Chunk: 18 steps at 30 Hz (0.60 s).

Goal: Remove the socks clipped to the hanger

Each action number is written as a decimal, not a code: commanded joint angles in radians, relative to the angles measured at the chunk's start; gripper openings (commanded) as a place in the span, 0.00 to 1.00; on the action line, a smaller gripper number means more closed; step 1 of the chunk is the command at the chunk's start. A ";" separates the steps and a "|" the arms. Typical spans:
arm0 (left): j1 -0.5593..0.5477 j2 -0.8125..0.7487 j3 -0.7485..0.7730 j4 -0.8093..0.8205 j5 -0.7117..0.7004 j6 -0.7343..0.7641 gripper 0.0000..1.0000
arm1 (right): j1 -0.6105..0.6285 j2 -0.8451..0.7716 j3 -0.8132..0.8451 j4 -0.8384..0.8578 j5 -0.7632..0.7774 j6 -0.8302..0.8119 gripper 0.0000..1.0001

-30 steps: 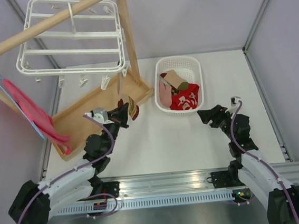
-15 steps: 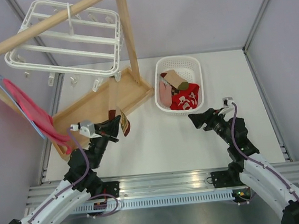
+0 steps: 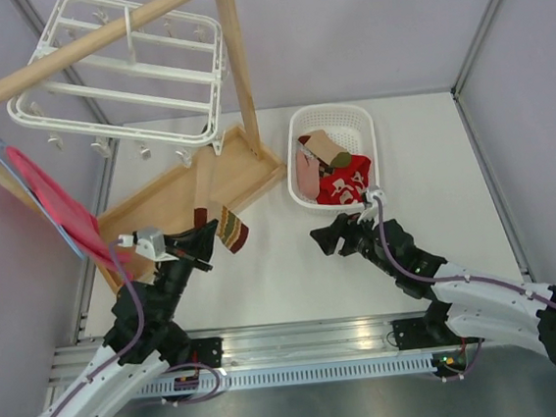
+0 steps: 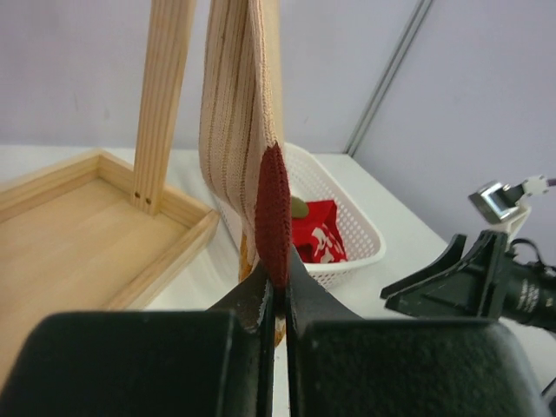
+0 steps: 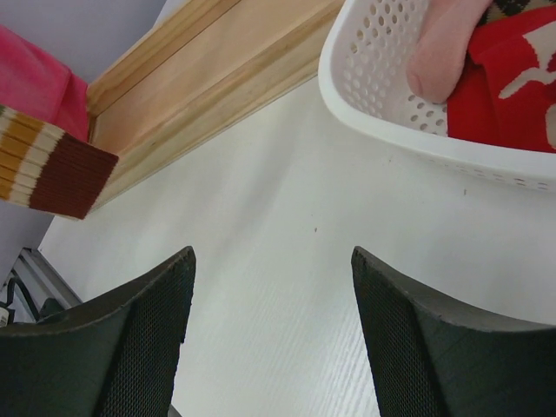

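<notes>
My left gripper [image 3: 211,238] is shut on the dark red part of a cream-and-brown striped sock [image 3: 232,232]. In the left wrist view the gripper [image 4: 276,291] pinches the sock [image 4: 233,130], which runs taut upward out of frame. From above, a cream band rises toward a clip at the near right corner of the white hanger [image 3: 117,71]. The hanger hangs tilted from the wooden bar. The sock's striped end also shows in the right wrist view [image 5: 52,169]. My right gripper [image 3: 326,239] is open and empty low over the table [image 5: 274,339], just in front of the basket.
A white mesh basket [image 3: 293,128] at the back right holds a red sock [image 3: 345,184], a pale pink sock [image 3: 304,171] and a brown checkered sock [image 3: 326,145]. The wooden rack's base tray [image 3: 173,194] lies behind my left gripper. A pink cloth [image 3: 56,205] hangs at the left.
My left gripper has pulled back toward the near left with the sock, stretching it. The hanger has swung and tilted. My right gripper has moved left toward the table's middle.
</notes>
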 commanded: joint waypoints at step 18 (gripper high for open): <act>-0.006 -0.289 0.203 -0.282 -0.238 -0.019 0.02 | 0.165 0.113 0.115 0.057 0.189 -0.065 0.77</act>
